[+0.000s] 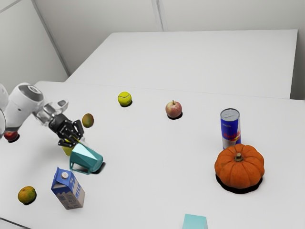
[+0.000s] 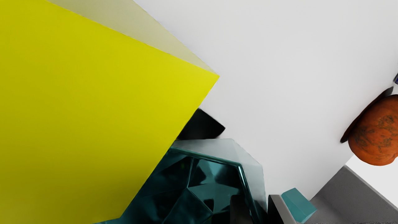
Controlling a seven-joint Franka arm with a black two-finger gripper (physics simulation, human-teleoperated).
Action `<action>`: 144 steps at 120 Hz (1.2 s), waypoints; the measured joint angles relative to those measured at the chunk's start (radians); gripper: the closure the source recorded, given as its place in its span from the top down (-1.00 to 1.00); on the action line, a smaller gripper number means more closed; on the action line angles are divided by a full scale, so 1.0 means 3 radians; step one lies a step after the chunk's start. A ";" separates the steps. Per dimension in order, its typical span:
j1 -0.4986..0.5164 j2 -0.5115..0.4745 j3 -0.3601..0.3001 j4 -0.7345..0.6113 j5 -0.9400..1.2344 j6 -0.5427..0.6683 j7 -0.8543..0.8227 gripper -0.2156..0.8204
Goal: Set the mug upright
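Observation:
The teal mug (image 1: pixel 87 158) lies on its side on the table, its handle toward the exterior view's left. My gripper (image 1: pixel 77 139) is at its rim, beside a yellow block (image 1: pixel 67 149) that the arm partly hides. In the wrist view the open mouth of the mug (image 2: pixel 202 183) faces the camera, and the yellow block (image 2: pixel 102 118) covers part of it. The gripper (image 2: pixel 258 210) is shut on the mug's wall, one finger (image 2: pixel 240 211) inside and the other (image 2: pixel 281 208) outside.
A milk carton (image 1: pixel 69 189) stands close to the mug. Around are a mango (image 1: pixel 87 120), an orange fruit (image 1: pixel 27 194), a tennis ball (image 1: pixel 125 98), an apple (image 1: pixel 173 109), a can (image 1: pixel 230 128), a pumpkin (image 1: pixel 239 167) and a teal block (image 1: pixel 195 222).

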 joint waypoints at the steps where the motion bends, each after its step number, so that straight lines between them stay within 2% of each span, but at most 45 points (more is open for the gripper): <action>1: -0.0006 -0.0003 -0.0004 0.0000 0.0000 0.0000 -0.0003 -0.77; 32: -0.0196 -0.0101 -0.0031 0.0018 0.0068 0.0034 -0.0130 -0.89; 56: -0.0857 -0.0436 -0.0049 0.0030 0.0682 0.0364 -0.0261 -0.92; 71: -0.1035 -0.0592 -0.0209 0.0001 0.1215 0.0721 -0.0374 -0.93; 97: -0.1105 -0.0664 -0.0494 -0.0062 0.1864 0.1404 -0.0608 -0.93; 116: -0.1115 -0.0639 -0.0521 -0.0089 0.2046 0.1756 -0.0758 -0.93; 144: -0.1153 -0.0496 -0.0522 -0.0111 0.2127 0.2050 -0.0926 -0.93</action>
